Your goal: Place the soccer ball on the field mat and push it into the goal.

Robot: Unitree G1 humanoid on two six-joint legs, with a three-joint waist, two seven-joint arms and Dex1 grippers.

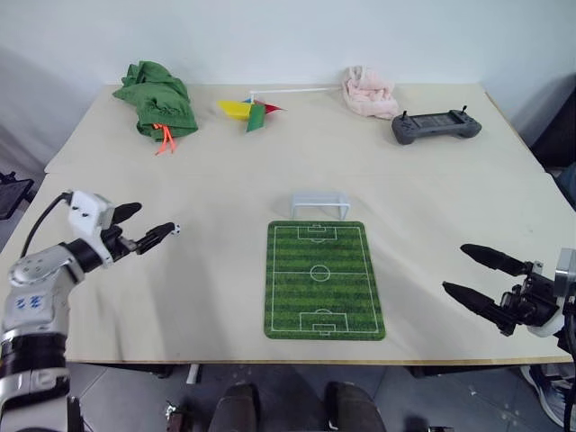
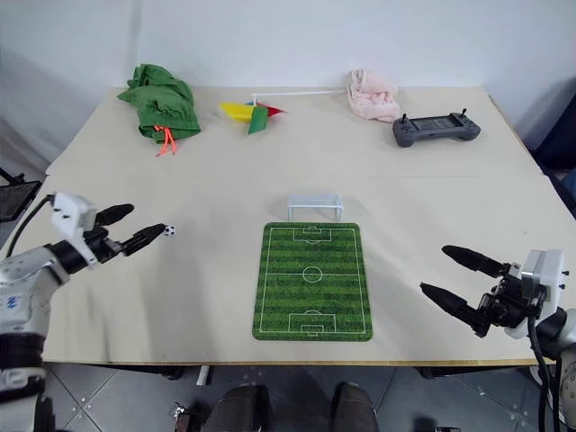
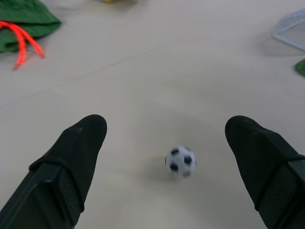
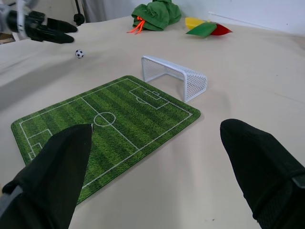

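Your left gripper (image 1: 144,226) hangs over the table (image 1: 180,297) on the left side with its two black fingers (image 3: 71,157) spread wide and nothing between them but air. The soccer ball (image 2: 169,230) lies on the bare tabletop just past the tip of the nearer finger; from the wrist you see it ahead of the gap between the two fingertips, closer to one of them, and touching neither. Beyond those fingers, at the back of the table, lies a green cloth bundle (image 1: 157,97) with an orange cord.

Farther right, well apart from both grippers, the field mat (image 1: 324,279) lies flat in the middle of the table, and the goal (image 1: 319,203) stands just off its far short edge, mouth toward the mat.

Your right gripper (image 1: 477,277) hovers near the table's front right edge, fingers (image 4: 267,167) likewise held apart and empty, pointing toward the mat. A dark grey controller (image 1: 436,126) sits far beyond them.
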